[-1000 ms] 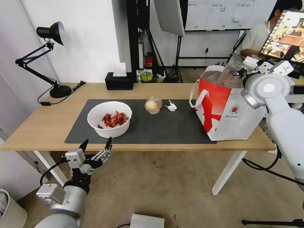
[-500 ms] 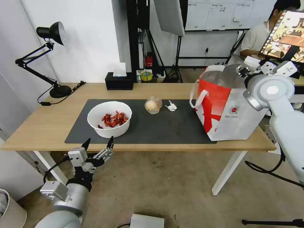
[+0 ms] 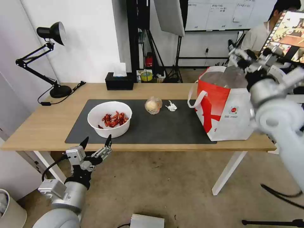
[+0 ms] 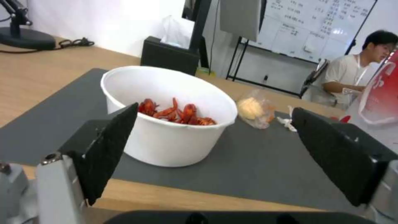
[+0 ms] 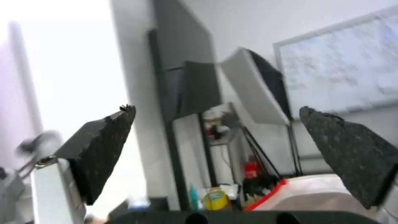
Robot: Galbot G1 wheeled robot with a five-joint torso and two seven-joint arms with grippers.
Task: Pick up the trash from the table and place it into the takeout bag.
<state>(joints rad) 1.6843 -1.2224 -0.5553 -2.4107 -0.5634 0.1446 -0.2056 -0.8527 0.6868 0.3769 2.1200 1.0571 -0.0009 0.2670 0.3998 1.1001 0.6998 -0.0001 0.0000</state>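
Bowl: white, round, on the mat toward the table's left near edge; holds red shells. Likely stiff-walled but light; spills if tipped. Best taken by the rim, kept level.

Lump: clear-wrapped, beige, mid-mat. Probably soft, wrap slippery; pinch the body from above.

Tissue: crumpled, just beside the lump. Near weightless, soft; grip anywhere.

Bag: red-and-white, upright at the table's right end, mouth open. Floppy walls, judged easy to nudge.

Left gripper: above the near table edge in front of the bowl, jaws spread, empty.

Right gripper: raised above the bag's mouth, jaws spread wide in the wrist view, empty.
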